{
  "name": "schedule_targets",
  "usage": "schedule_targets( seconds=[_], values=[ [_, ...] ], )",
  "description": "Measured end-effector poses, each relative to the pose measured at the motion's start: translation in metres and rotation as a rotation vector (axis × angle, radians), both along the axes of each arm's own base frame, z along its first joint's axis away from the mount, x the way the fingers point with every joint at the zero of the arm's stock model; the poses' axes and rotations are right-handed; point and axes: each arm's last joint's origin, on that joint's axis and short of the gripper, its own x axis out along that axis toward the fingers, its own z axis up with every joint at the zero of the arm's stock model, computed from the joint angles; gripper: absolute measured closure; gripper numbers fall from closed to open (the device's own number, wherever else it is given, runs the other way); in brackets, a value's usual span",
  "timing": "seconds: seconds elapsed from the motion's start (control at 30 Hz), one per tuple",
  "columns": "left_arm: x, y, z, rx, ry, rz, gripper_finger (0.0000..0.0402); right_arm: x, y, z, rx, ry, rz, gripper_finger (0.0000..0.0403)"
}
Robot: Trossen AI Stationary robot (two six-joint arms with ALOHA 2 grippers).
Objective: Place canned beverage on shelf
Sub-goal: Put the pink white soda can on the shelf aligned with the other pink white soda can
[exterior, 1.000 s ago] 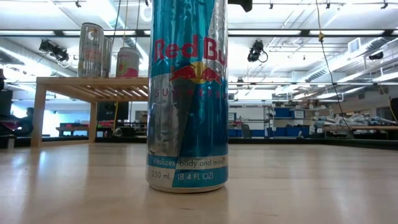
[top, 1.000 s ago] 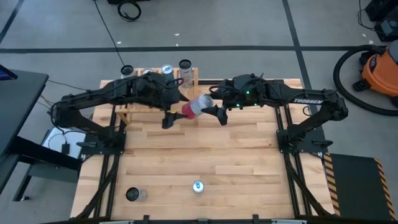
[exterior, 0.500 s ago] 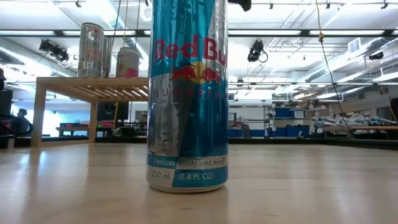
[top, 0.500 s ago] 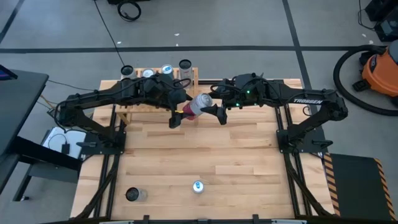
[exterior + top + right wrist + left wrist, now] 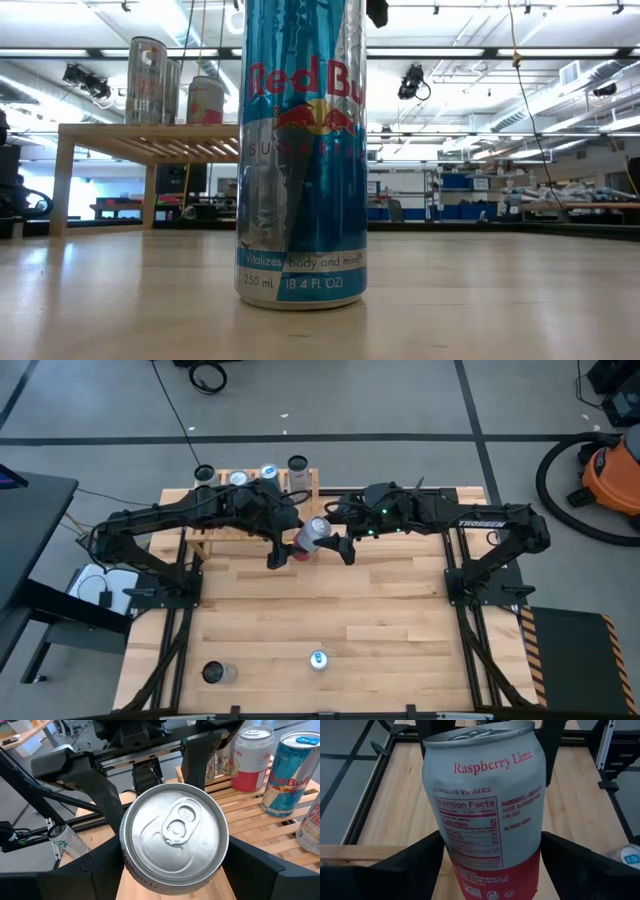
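A raspberry-lime can (image 5: 311, 534), silver with a red base, hangs tilted above the table, just in front of the shelf (image 5: 215, 530). My left gripper (image 5: 288, 545) reaches it from the table's left and is shut on its lower part. My right gripper (image 5: 335, 530) reaches it from the right and is shut on its top end. The pale slatted shelf (image 5: 252, 817) carries several cans (image 5: 268, 472), standing upright on their bases. My left gripper pinches the can's side wall low down, at the red base band (image 5: 470, 870), between its two fingers (image 5: 417, 862). It comes slanting down from the table's left, and the can is lifted clear and leans away from it. My right gripper has its two fingers (image 5: 100, 867) on opposite sides of the can just below the top rim (image 5: 130, 870). They come nearly level from the table's right. The can's lid (image 5: 175, 827) faces that wrist.
A blue Red Bull can (image 5: 318, 659) stands near the table's front edge and fills the low view (image 5: 302, 150). A dark can (image 5: 213, 673) stands at the front left. Bare plank tabletop (image 5: 380, 610) lies between these cans and the arms.
My right gripper has gone a little toward the table's left, and the can between the two grippers has shifted left with it. Neither gripper's finger gap has changed.
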Motion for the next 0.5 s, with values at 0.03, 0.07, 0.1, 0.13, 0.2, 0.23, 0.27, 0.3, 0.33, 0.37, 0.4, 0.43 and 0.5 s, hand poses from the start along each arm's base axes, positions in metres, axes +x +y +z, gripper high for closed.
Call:
schedule_targets(
  seconds=[0.03,0.07,0.1,0.13,0.2,0.23,0.27,0.3,0.33,0.37,0.4,0.43,0.5],
  values=[
    [0.0001,0.0,0.0006,0.0,-0.004,0.001,0.0084,-0.0005,0.0001,0.0007,0.0,-0.003,0.0,0.0108],
    [-0.0001,-0.0001,0.0013,0.001,-0.008,0.001,0.0084,-0.001,0.0001,0.0015,-0.001,-0.005,0.001,0.0108],
    [0.0,-0.0002,0.0018,0.001,-0.012,0.001,0.0084,-0.0015,0.0002,0.0034,-0.002,-0.006,0.002,0.0108],
    [0.0001,-0.0002,0.0023,0.001,-0.018,0.002,0.0084,-0.0017,0.0002,0.0043,-0.005,-0.006,0.002,0.0108],
    [0.0002,0.0,0.0025,-0.002,-0.02,0.008,0.0084,-0.0004,0.0001,0.0039,-0.008,-0.005,0.004,0.0108],
    [-0.0001,0.0,0.0021,-0.002,-0.015,0.008,0.0084,0.0002,0.0,0.0032,-0.008,-0.002,0.004,0.0108],
    [-0.0002,0.0,0.0017,-0.003,-0.011,0.008,0.0084,0.0003,0.0,0.0026,-0.008,0.003,0.003,0.0109],
    [-0.0001,0.0,0.0014,-0.004,-0.009,0.008,0.0084,0.0002,0.0,0.0024,-0.008,0.006,0.004,0.0109],
    [0.0,-0.0001,0.0014,-0.004,-0.009,0.008,0.0084,0.0002,0.0,0.0023,-0.008,0.007,0.004,0.0109],
    [-0.0001,-0.0001,0.0014,-0.004,-0.008,0.008,0.0084,0.0002,0.0001,0.0024,-0.008,0.006,0.004,0.0109],
    [-0.0003,-0.0002,0.0014,-0.005,-0.007,0.007,0.0084,0.0003,0.001,0.0024,-0.009,0.005,0.007,0.0109],
    [-0.0002,-0.0002,0.0014,-0.005,-0.008,0.008,0.0084,0.0004,0.0016,0.0024,-0.01,0.005,0.009,0.0109],
    [-0.0003,-0.0002,0.0013,-0.005,-0.007,0.008,0.0084,0.0004,0.0024,0.0024,-0.02,0.006,0.015,0.0109]
  ],
)
